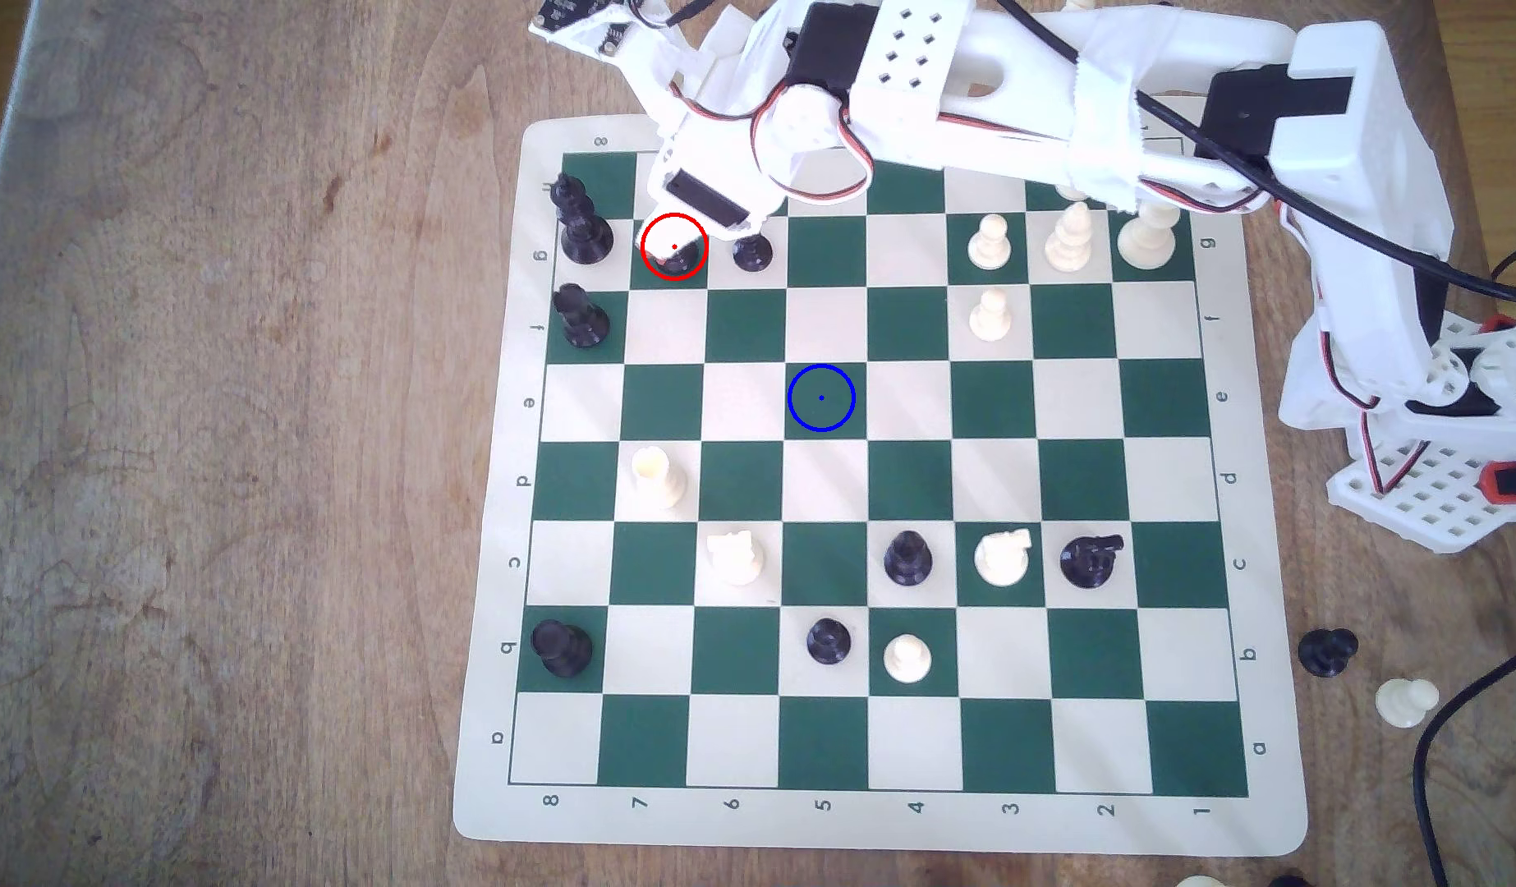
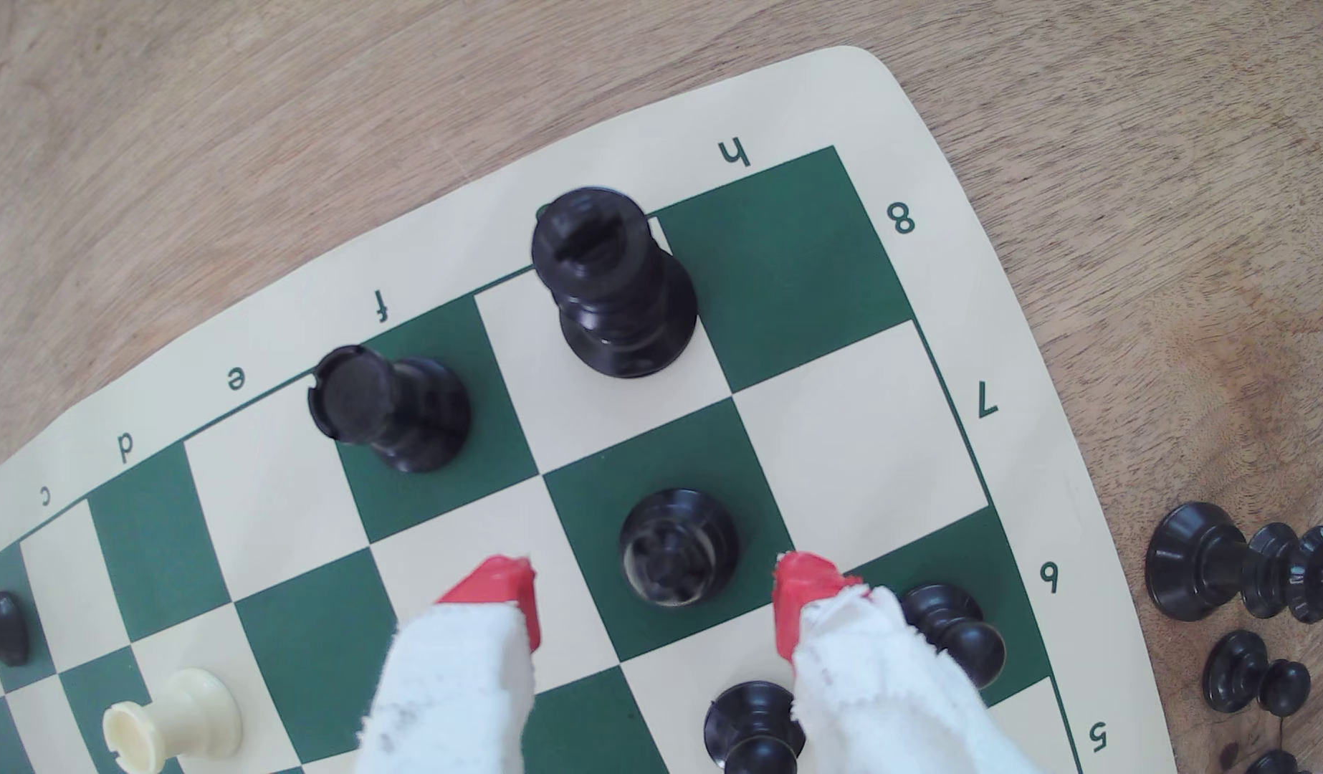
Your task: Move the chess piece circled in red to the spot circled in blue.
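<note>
The chess piece (image 2: 677, 547) is black and I see it from above in the wrist view, standing on a dark green square. My gripper (image 2: 655, 577) is open, and its red-tipped fingers (image 2: 506, 595) flank the piece with a gap on each side. In the exterior view the gripper (image 1: 686, 228) hangs over the red ring and covers most of the chess piece (image 1: 678, 263). The spot (image 1: 821, 397), a green square with a blue ring, lies nearer the board's middle with nothing on it.
A tall black cross-topped piece (image 1: 580, 226) and a black rook (image 1: 582, 317) stand on the exterior view's left of the ringed piece. A black pawn (image 1: 752, 252) stands close on its right. Captured black pieces (image 2: 1239, 562) lie off the board on the wooden table.
</note>
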`<state>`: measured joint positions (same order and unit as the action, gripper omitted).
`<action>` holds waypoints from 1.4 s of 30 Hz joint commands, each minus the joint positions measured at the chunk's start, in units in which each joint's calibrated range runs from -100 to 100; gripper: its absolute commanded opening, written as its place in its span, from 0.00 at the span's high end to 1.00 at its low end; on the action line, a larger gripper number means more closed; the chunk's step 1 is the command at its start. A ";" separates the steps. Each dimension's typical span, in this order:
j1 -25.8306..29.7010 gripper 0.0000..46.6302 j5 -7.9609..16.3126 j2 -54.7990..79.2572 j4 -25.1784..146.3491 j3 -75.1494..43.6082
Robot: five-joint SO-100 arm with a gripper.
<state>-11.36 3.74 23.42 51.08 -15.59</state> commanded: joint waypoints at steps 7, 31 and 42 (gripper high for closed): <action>0.21 0.67 0.20 1.03 -1.53 -8.25; 0.68 0.72 0.24 4.85 -2.51 -9.61; 0.92 0.82 0.34 5.10 -2.59 -9.43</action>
<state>-10.69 3.79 30.29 49.32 -19.84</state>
